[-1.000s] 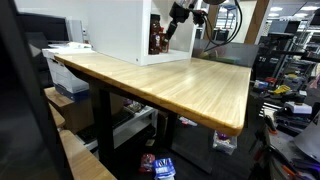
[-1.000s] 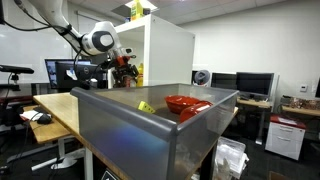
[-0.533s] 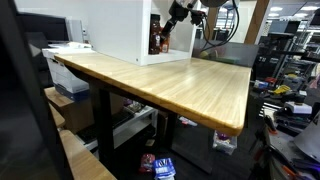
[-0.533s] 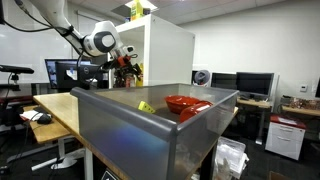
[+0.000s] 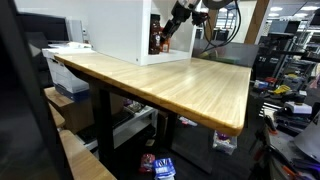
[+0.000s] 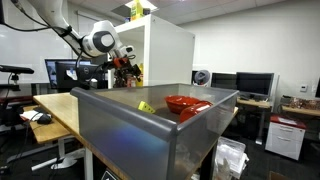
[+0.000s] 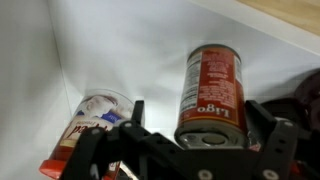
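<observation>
Judged from how things lie, the work is at an early stage. The gripper (image 7: 200,120) is at the open front of the white cabinet (image 5: 115,30) that stands on the wooden desk (image 5: 170,80), and nothing is gripped or lifted. Everything inside the cabinet looks untouched.

In the wrist view the gripper is wide open, with one finger on each side of the picture and a broad gap between them. Straight ahead of that gap, close in, is a can (image 7: 210,85) with a red label, on the cabinet's white floor. The left finger stands clear of its side and the right one is close up against it, so it is lined up but not held. Whether the gripper's body touches the near end of the can cannot be told, because the two overlap in the picture.

Out past the finger on the left of the wrist view is a tub (image 7: 95,118) with a pale label, near the cabinet's side wall and apart from the red can. Past the other finger, a dark red thing (image 7: 305,100) shows at the edge, too cut off to name.

In both exterior views the gripper (image 6: 125,62) sits at the cabinet's open side. Well away from it is a grey bin (image 6: 150,135) holding a red bowl (image 6: 185,103).
</observation>
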Motion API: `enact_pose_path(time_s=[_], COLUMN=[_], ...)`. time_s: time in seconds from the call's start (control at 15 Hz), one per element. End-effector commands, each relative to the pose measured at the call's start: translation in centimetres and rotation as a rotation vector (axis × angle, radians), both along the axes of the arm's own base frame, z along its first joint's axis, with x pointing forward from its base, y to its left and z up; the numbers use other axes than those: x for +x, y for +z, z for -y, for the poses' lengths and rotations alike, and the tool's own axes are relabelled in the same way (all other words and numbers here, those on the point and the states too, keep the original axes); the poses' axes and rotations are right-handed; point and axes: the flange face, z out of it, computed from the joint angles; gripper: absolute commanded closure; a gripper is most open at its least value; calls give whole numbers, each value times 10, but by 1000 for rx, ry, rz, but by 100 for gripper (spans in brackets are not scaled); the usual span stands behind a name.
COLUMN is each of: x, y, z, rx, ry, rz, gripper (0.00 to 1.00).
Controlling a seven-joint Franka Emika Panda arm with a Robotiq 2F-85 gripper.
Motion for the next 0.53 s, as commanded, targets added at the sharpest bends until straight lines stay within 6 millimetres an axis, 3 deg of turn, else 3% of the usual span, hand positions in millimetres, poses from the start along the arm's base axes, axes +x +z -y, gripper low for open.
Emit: enact_pose_path(time_s=[0.0,0.47], x=[-21,-30], y=[-1,0], z=[1,4], rx=[5,36], ry=[-31,-99], rz=[16,91], gripper=[0,0])
